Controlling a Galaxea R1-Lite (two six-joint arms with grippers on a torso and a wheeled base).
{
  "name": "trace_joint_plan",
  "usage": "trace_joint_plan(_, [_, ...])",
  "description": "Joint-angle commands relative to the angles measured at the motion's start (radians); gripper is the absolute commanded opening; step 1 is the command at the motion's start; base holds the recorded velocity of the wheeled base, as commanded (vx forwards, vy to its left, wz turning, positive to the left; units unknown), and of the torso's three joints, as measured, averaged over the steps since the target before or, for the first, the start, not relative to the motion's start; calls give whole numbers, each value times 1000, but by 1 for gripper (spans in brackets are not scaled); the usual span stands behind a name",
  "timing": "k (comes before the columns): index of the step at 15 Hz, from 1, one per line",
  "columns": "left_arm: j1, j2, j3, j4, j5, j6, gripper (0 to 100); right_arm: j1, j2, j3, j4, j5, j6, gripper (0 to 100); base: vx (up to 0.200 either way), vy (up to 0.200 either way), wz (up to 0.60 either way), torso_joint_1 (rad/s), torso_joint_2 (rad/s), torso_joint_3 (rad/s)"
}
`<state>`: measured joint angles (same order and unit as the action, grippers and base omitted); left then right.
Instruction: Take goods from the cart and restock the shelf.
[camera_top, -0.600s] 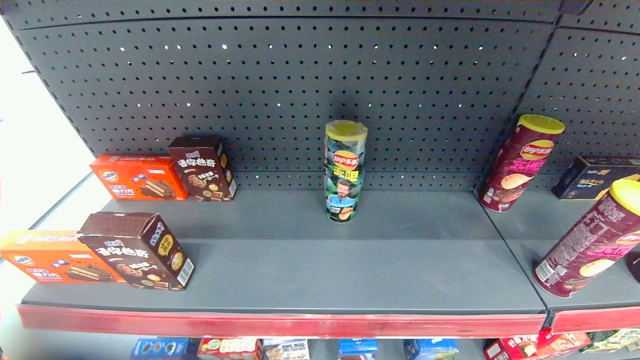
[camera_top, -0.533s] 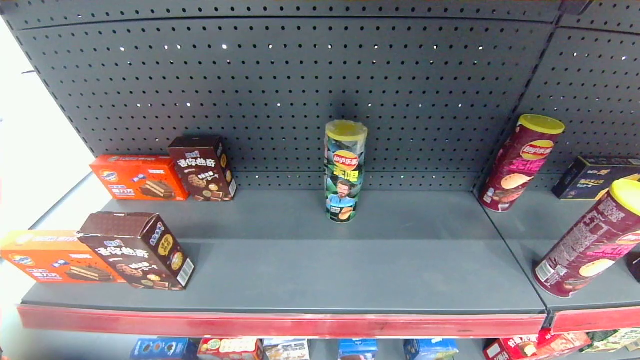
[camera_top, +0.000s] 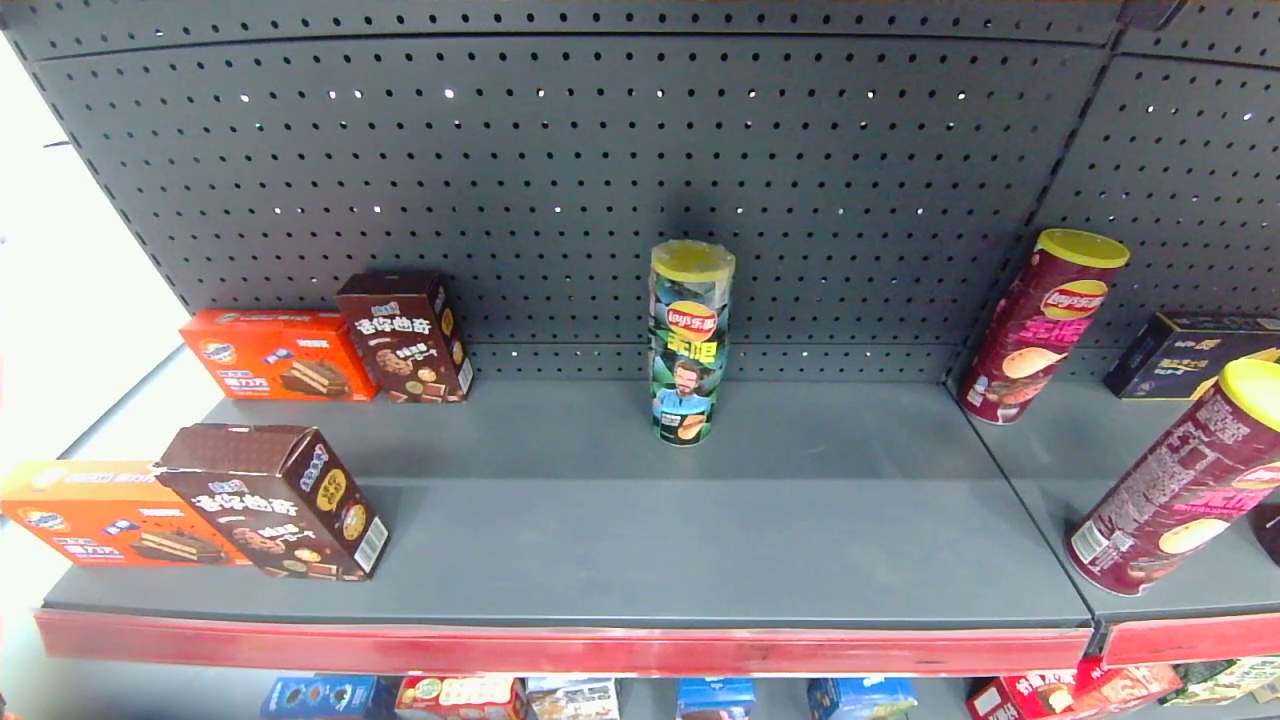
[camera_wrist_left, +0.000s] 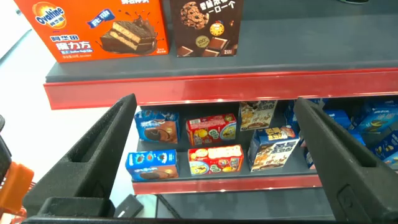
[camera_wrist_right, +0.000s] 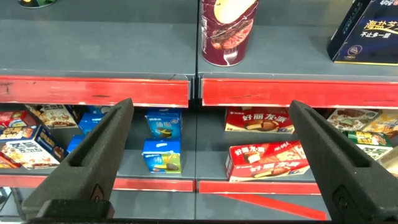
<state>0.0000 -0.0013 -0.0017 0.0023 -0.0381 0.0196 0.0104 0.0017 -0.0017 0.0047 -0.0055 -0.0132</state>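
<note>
A grey shelf (camera_top: 620, 530) with a red front strip holds a green chip can with a yellow lid (camera_top: 688, 342), upright at the back middle. Orange boxes (camera_top: 275, 353) and brown boxes (camera_top: 405, 336) stand at the left. Two maroon chip cans (camera_top: 1040, 325) stand on the neighbouring shelf to the right. My left gripper (camera_wrist_left: 214, 134) is open and holds nothing, facing the red shelf edge (camera_wrist_left: 224, 93) and the lower shelf. My right gripper (camera_wrist_right: 208, 130) is open and holds nothing, below a maroon can (camera_wrist_right: 227, 31).
A perforated back panel (camera_top: 560, 180) rises behind the shelf. The lower shelf holds several small snack boxes (camera_wrist_left: 211, 160) and red boxes (camera_wrist_right: 264, 158). A dark blue box (camera_top: 1185, 355) sits at the far right. Bare shelf surface lies before the green can.
</note>
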Motion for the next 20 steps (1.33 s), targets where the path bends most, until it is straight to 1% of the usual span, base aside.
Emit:
trace_joint_plan(1, [0,1,0,1,0,0,100,0,1,0,0,-1,-1,100,0,0,0,0,0,0])
trace_joint_plan(2, [0,1,0,1,0,0,100,0,1,0,0,-8,-1,100,0,0,0,0,0,0])
trace_joint_plan(15, [0,1,0,1,0,0,100,0,1,0,0,-8,1,100,0,0,600,9,-2,1])
trace_joint_plan(20, [0,1,0,1,0,2,100,0,1,0,0,-8,4,100,0,0,0,0,0,0])
